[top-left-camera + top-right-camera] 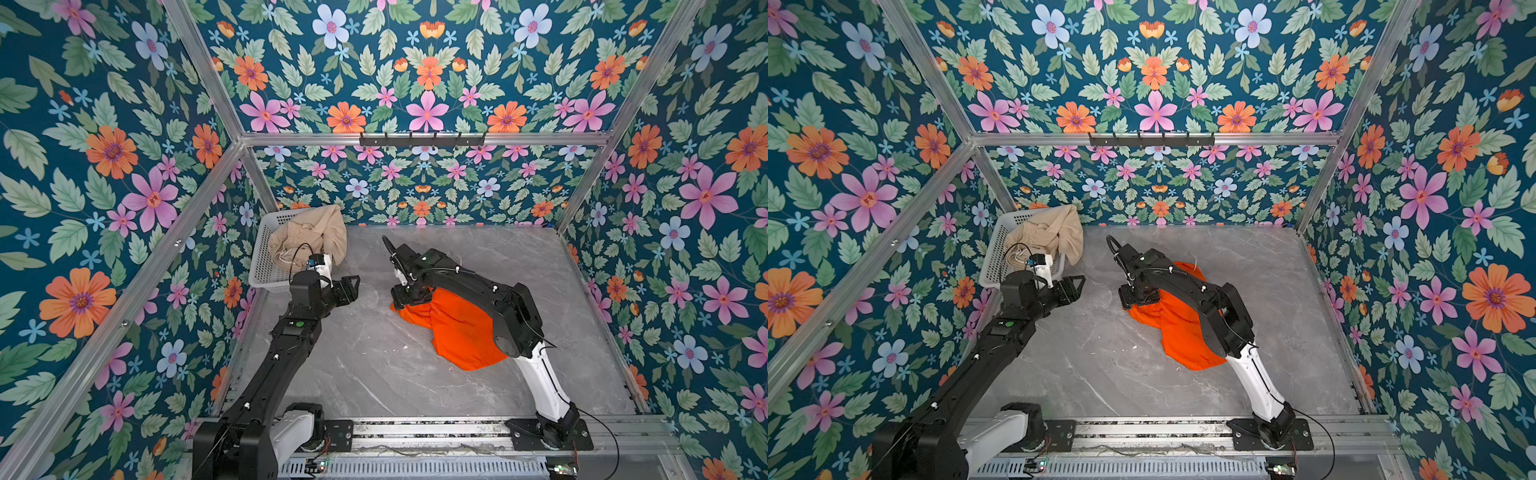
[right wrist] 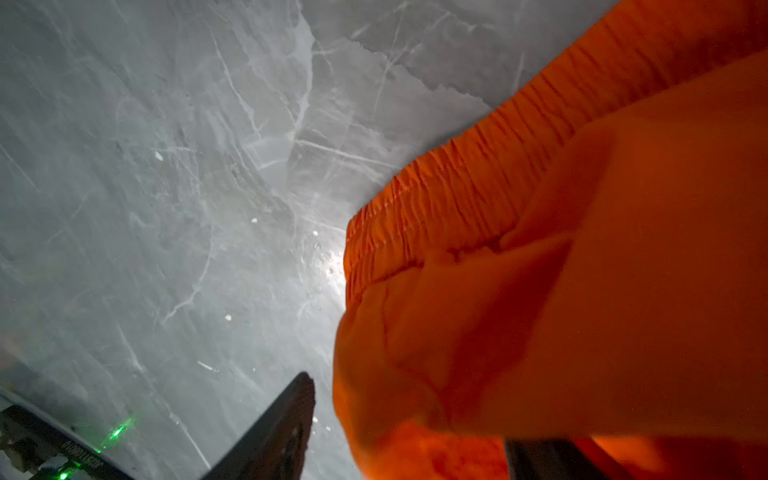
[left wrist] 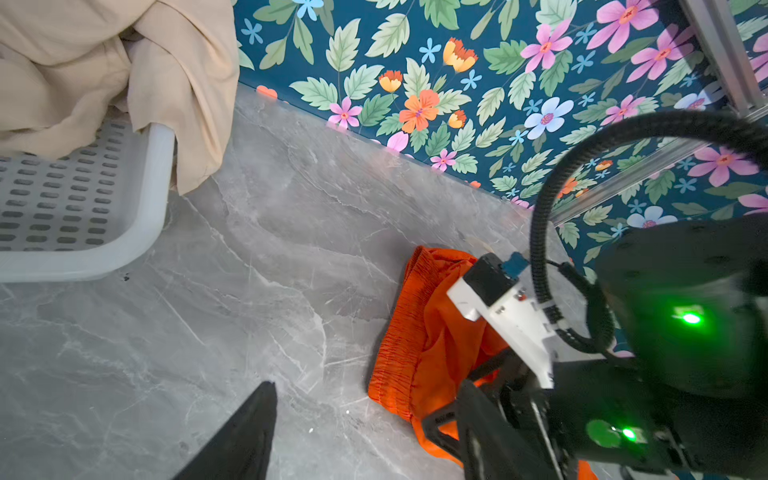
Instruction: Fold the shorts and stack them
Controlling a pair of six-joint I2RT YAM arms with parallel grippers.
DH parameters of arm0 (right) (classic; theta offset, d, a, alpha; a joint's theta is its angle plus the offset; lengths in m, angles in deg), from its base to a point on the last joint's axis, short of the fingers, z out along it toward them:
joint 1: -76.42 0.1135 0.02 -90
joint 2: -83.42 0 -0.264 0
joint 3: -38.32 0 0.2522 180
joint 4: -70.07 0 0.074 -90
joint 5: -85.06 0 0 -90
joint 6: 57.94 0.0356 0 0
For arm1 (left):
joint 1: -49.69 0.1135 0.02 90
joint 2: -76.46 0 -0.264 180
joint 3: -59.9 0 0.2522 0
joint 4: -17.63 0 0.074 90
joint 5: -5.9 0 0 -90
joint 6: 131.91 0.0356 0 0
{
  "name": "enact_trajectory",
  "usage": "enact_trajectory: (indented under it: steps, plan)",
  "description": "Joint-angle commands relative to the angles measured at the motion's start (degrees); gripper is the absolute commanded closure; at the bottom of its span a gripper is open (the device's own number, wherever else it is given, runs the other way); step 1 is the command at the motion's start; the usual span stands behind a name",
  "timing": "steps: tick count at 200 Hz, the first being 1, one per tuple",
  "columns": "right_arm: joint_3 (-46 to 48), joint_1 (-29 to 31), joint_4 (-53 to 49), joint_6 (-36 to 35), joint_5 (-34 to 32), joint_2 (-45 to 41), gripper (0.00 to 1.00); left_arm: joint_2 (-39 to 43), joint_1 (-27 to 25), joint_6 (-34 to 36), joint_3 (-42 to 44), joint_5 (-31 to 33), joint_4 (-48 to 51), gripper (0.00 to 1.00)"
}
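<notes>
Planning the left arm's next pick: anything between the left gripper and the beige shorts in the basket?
Nothing visible. The beige shorts drape over the white basket rim on the left gripper side; only bare table lies between them.

**Top views, stereo pair:** mounted high over the near edge and angled down and forward, at a distance. Both top views take in the whole tabletop (image 1: 374, 374), the left gripper (image 1: 352, 287) and the right gripper (image 1: 409, 298).

**Left wrist view:** low and near, looking ahead of its jaws to the orange shorts (image 3: 428, 340) and the basket (image 3: 137, 245).

**Right wrist view:** very close, with the shorts filling the frame beside its jaws.

**Shared by all four views:** the orange shorts.
</notes>
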Motion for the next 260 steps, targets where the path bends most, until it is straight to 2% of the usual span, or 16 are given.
enact_trajectory:
  steps: [1, 20, 35, 63, 90, 111, 128, 144, 161, 177, 208, 260]
  plan:
    - [-1.6, 0.0, 1.5, 0.9, 0.5, 2.5, 0.38, 0.6, 0.0, -0.6, 0.5, 0.3, -0.7, 0.31]
    - [-3.3, 0.0, 1.1, 0.0, -0.7, 4.0, 0.63, 1.2, 0.0, 0.0, 1.1, 0.0, -0.8, 0.31]
    - [-3.5, 0.0, 1.8, -2.7, 0.5, 1.8, 0.81, 1.5, 0.0, 1.3, 1.5, -0.8, -1.1, 0.31]
    - [2.6, -0.4, 8.2, -9.9, 6.1, -9.3, 0.93, 2.0, 0.0, 6.9, 2.0, -6.1, -3.9, 0.35]
    - [10.7, -3.8, 13.5, -16.6, 16.3, -22.1, 0.99, 4.7, -0.1, 12.5, 4.2, -13.4, -10.8, 0.37]
    - [16.6, -8.0, 15.3, -24.3, 30.2, -30.6, 1.00, 7.1, -0.4, 16.4, 7.6, -22.1, -19.7, 0.37]
    - [21.9, -10.7, 16.9, -32.2, 39.5, -36.4, 1.00, 8.4, -2.2, 19.8, 9.9, -26.8, -26.4, 0.36]
    - [25.6, -12.7, 17.9, -38.0, 45.4, -41.4, 1.00, 8.6, -4.9, 25.3, 9.9, -29.9, -26.6, 0.34]
    - [27.0, -13.5, 16.1, -43.0, 46.9, -43.4, 1.00, 8.1, -8.4, 33.0, 8.0, -31.8, -21.8, 0.33]
    - [26.6, -13.6, 12.9, -46.2, 47.0, -43.4, 1.00, 7.0, -10.8, 36.2, 7.0, -32.8, -20.4, 0.31]
    - [25.8, -13.6, 10.1, -49.1, 49.5, -42.8, 1.00, 5.0, -13.3, 36.0, 6.0, -33.3, -23.8, 0.31]
    - [25.4, -13.6, 10.3, -49.7, 52.8, -42.0, 1.00, 0.8, -15.1, 35.4, 4.0, -34.0, -27.6, 0.30]
